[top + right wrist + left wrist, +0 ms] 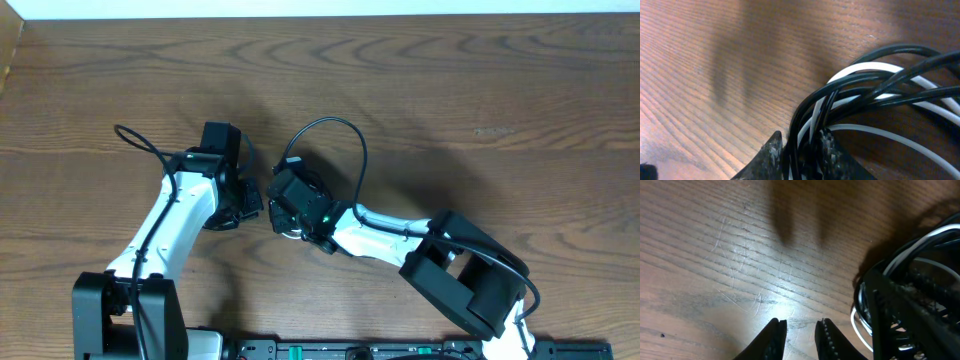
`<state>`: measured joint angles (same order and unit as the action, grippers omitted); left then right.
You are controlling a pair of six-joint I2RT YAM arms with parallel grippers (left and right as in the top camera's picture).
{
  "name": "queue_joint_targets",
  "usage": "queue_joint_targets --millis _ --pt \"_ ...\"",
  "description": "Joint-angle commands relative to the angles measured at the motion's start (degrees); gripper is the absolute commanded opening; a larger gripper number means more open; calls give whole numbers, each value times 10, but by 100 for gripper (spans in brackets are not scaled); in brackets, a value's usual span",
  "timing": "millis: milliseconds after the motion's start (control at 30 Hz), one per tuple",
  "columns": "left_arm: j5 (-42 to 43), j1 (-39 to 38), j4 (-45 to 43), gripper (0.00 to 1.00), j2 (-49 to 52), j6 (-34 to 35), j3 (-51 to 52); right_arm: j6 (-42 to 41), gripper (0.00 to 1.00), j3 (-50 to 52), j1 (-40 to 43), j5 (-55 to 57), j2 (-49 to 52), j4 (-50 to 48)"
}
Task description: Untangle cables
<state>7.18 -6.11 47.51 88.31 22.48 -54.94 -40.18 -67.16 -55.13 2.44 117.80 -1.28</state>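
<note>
Your right pincer [801, 150] is closing on the cables [855, 82]. Several thin black cords and one white cord [862, 67] pass between its fingers and loop out beyond it over the bench [715, 50]. Expect them to be light, limp and slick, so take a single cord close to the tangle, not the whole bundle. Your left pincer [800, 330], just beside the tangle, stands narrowly apart and empty. Only the wrist views show the cords clearly; from overhead, both pincers largely hide them.

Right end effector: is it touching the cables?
Touching. The right wrist view shows the right end effector closing on the cables, black and white cords between its jaws.
</note>
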Motion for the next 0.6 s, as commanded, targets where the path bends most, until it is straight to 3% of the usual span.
queue_joint_targets --millis 0,67,200,267,433,567 --pt "-2 -1 1 29 4 3 4 -1 11 -2 9 12 8 -2" --pt "-2 -1 1 29 4 3 4 -1 7 -2 11 -3 8 -6" --pt "13 -1 1 29 4 -7 4 -1 28 -2 16 -47 8 -25" --pt "41 -1 -3 29 4 -33 4 -1 33 -2 21 -58 8 -31" --pt "142 -1 -16 31 4 -114 4 0 33 -2 34 -54 8 -14" --pt "161 -1 -16 33 4 -134 4 0 30 -2 37 -27 8 -9"
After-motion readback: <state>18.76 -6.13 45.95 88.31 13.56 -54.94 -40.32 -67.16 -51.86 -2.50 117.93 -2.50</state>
